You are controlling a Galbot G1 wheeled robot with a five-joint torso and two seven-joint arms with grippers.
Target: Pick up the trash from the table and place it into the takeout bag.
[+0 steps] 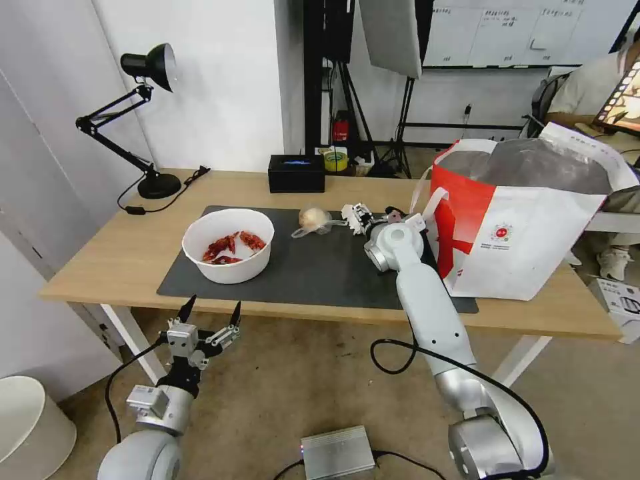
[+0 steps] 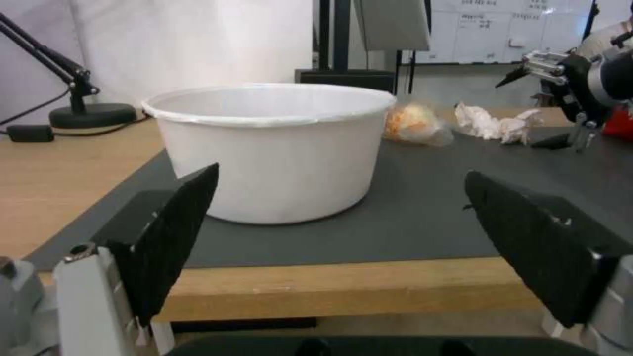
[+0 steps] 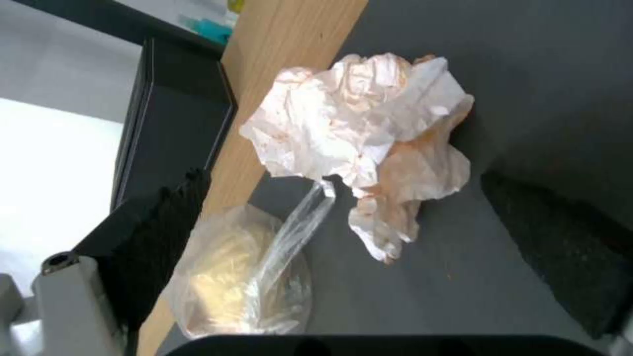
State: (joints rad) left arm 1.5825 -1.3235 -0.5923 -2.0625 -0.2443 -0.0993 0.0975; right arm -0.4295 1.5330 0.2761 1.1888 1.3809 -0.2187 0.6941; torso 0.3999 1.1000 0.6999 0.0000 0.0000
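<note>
The right gripper [image 3: 343,237], fingers spread and empty, hung over the crumpled white tissue [image 1: 355,215] at the dark grey mat's [image 1: 313,267] twelve o'clock edge. The wrapped beige lump [image 1: 314,218] and white bowl of red crayfish shells [image 1: 229,244] lay uncollected; the white-and-red takeout bag [image 1: 527,227] waited at three o'clock. The left gripper [image 1: 208,315] idled open below the table's [image 1: 100,267] front edge.

White round bowl [image 1: 229,245] with red crayfish shells [image 1: 233,246] sits upright on left part of dark grey mat [image 1: 313,267]. Clear-wrapped beige lump [image 1: 314,219] near mat's far edge, crumpled white tissue [image 3: 369,143] just beside it, orange-stained. Light-wood table [image 1: 113,250]. Takeout bag [image 1: 527,227] upright at right end, white with red side panel, foil lining, mouth open, loop handles hanging.
</note>
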